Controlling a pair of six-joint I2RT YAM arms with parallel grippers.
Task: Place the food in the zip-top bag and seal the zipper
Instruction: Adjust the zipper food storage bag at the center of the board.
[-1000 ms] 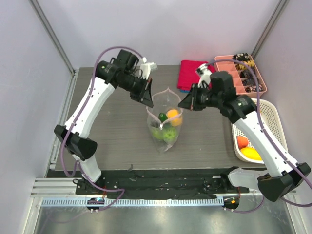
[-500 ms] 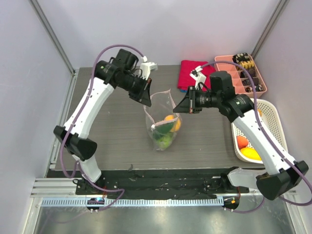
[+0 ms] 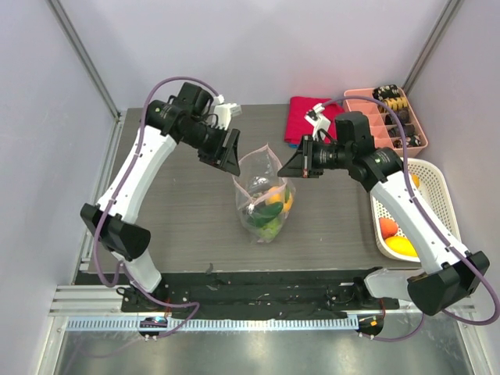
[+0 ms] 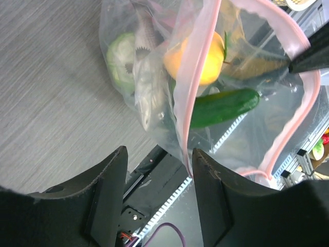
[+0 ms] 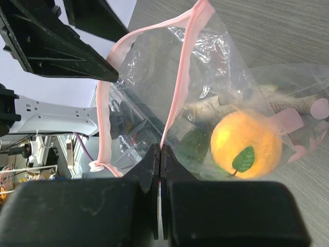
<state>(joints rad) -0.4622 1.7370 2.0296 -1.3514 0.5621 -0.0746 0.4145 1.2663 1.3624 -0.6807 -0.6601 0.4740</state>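
Observation:
The clear zip-top bag (image 3: 262, 176) stands mid-table with the food (image 3: 269, 209) inside. In the left wrist view I see an orange (image 4: 205, 51), a dark green cucumber (image 4: 226, 105) and a pale green round piece (image 4: 121, 54) through the plastic. My right gripper (image 5: 161, 150) is shut on the pink zipper (image 5: 180, 87) at the bag's right rim and holds the bag up. My left gripper (image 4: 159, 154) is open by the left rim. The zipper strip (image 4: 191, 87) runs just beside its right finger, not clamped. The mouth stands open.
A folded red cloth (image 3: 308, 117) lies at the back. A pink compartment tray (image 3: 387, 117) sits at the back right. A white basket (image 3: 437, 176) with an orange and a yellow fruit (image 3: 398, 246) stands along the right edge.
My left gripper has opened, let go of the bag's left rim and drawn back a little to the left. The bag's mouth has narrowed. My right gripper keeps its hold.

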